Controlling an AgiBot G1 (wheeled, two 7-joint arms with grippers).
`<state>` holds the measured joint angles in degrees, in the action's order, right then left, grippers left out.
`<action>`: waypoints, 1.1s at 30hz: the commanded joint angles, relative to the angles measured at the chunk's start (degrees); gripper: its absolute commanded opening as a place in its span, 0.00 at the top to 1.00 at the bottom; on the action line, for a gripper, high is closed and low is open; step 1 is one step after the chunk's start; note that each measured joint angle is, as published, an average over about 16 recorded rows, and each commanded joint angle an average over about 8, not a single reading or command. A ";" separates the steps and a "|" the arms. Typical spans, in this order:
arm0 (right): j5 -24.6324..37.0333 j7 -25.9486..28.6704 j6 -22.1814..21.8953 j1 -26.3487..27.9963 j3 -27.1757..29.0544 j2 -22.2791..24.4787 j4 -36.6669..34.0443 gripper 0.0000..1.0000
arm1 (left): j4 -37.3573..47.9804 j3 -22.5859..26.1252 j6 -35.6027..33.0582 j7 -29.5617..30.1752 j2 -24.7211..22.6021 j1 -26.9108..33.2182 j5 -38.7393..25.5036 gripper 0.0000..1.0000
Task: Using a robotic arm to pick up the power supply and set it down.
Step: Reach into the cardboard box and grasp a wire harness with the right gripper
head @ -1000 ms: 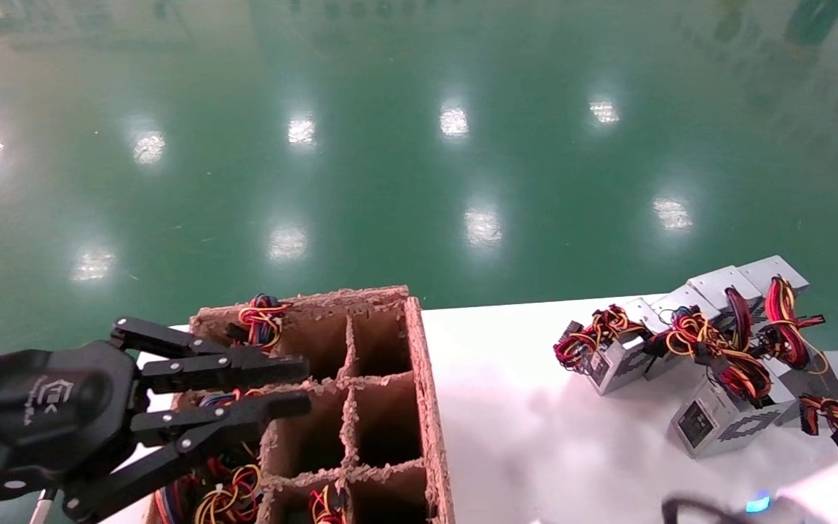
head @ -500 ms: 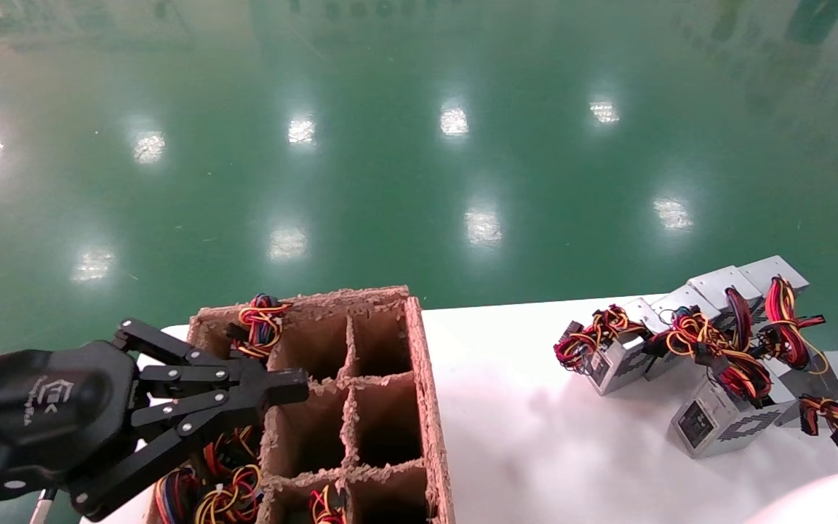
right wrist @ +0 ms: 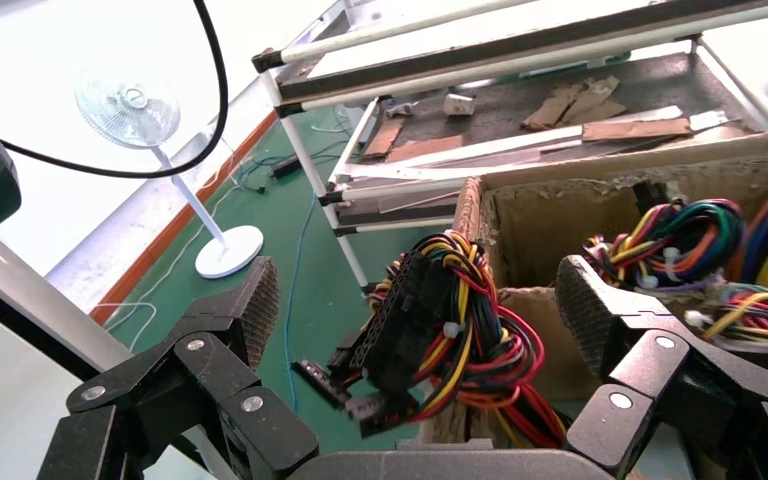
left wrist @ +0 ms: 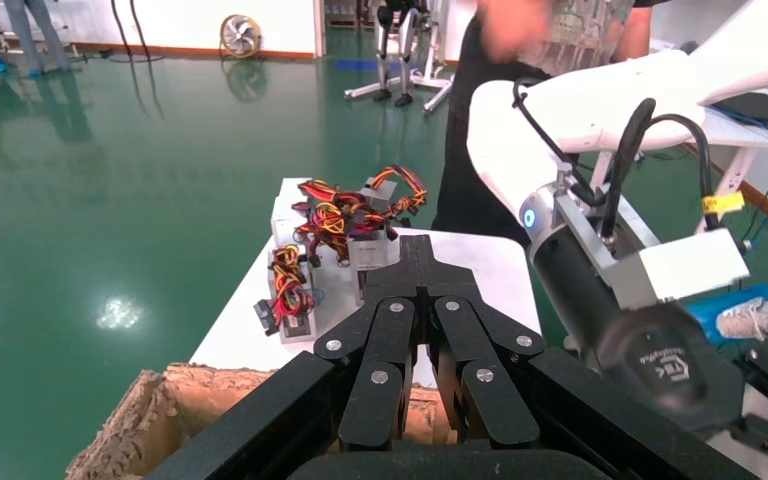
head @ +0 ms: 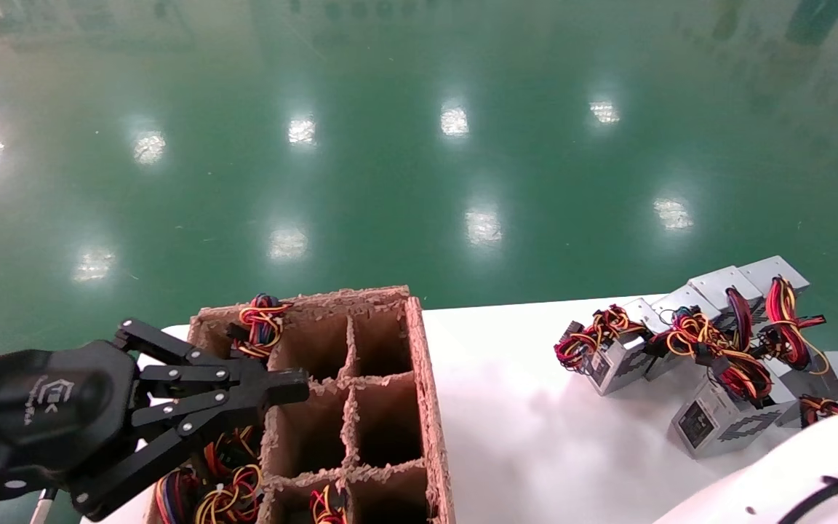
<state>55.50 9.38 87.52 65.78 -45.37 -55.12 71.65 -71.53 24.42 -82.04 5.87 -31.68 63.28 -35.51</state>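
Observation:
My left gripper [head: 299,378] is shut with nothing in it and hovers over the left column of the brown cardboard box [head: 430,407]. In the left wrist view its fingertips [left wrist: 415,245] are pressed together. Several grey power supplies [head: 717,422] with red, yellow and black wires lie on the white table [head: 521,437] at the right, also seen as the power supplies [left wrist: 290,300]. My right gripper [right wrist: 422,300] is open. A wire bundle [right wrist: 440,330] with a black connector sits between its ribbed pads [right wrist: 260,305] without touching them. The right arm's white shell [head: 790,473] shows in the head view.
The box has divided cells; those on the left hold coloured wire bundles [head: 262,324], the middle ones look dark. Green floor [head: 419,182] lies beyond the table's far edge. A metal shelf rack [right wrist: 520,100] and a standing fan [right wrist: 130,110] are behind the box. A person [left wrist: 550,60] stands near the table.
My left gripper has gone from open to shut and stayed in place. The right arm's white shell has come further into the lower right corner of the head view.

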 commanded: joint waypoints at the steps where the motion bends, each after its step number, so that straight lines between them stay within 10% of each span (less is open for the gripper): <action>1: 0.45 0.06 -0.09 0.07 -0.47 -0.83 -0.42 0.00 | 0.00 0.00 0.00 0.00 0.00 0.00 0.00 1.00; 11: 1.84 -1.06 -0.02 0.13 -1.72 -3.03 -3.03 1.00 | 0.00 0.00 0.00 0.00 0.00 0.00 0.00 1.00; 33: 2.03 -1.69 -0.52 -0.09 -1.94 -2.26 -3.42 1.00 | 0.00 0.00 0.00 0.00 0.00 0.00 0.00 1.00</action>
<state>57.32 7.64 87.00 65.52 -47.24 -57.37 68.13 -71.53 24.42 -82.04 5.87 -31.68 63.28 -35.50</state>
